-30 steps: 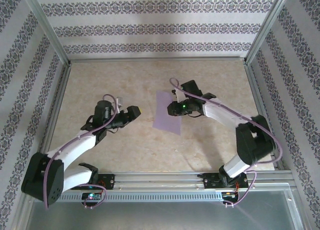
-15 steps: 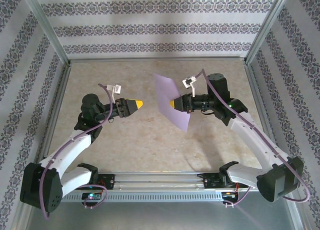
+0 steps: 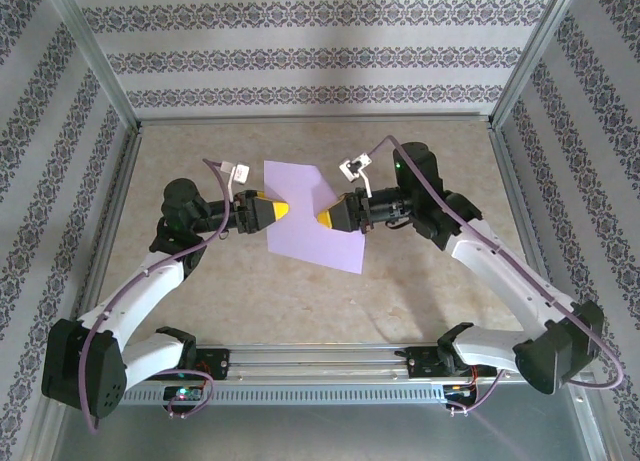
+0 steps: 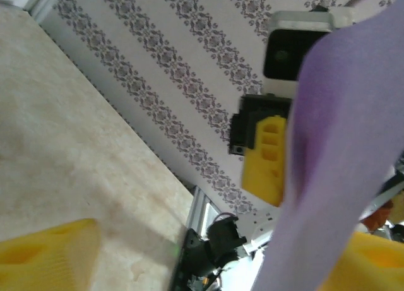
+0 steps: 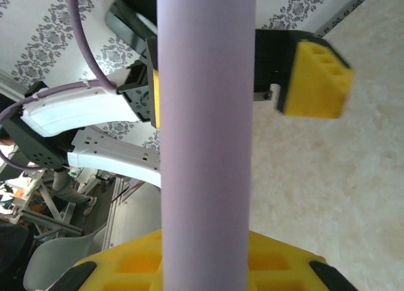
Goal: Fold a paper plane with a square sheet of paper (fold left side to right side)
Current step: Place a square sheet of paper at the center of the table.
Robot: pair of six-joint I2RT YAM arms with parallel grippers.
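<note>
square sheet of paper (image 3: 310,243): lavender and flat-coloured, it hangs between my two grippers over the middle of the table. It is tilted, with one corner toward the far wall and one toward my bases. From my right wrist it reads as a tall bowed band rising straight out of my own yellow pads.
rail (image 3: 320,359): nearest of all, the metal strip at the table's near edge that carries both my bases.
left arm (image 3: 150,281): it reaches up and inward from the near left corner, with a purple cable looped along it.
right arm (image 3: 500,271): it reaches in from the near right corner, elbow out to the right.
left gripper (image 3: 283,211): the jaws stand apart and straddle the sheet's left part. One yellow pad is on each side of the paper, and I cannot tell whether either pad touches it.
right gripper (image 3: 325,219): the jaws are narrow and pinch the sheet, which runs up between the pads. Its tip faces my left tip, the two close together.
table (image 3: 400,281): pale marbled surface, with the paper's lower corner over it. Contact there I cannot tell.
far wall (image 3: 320,56): striped floral paper behind everything.
</note>
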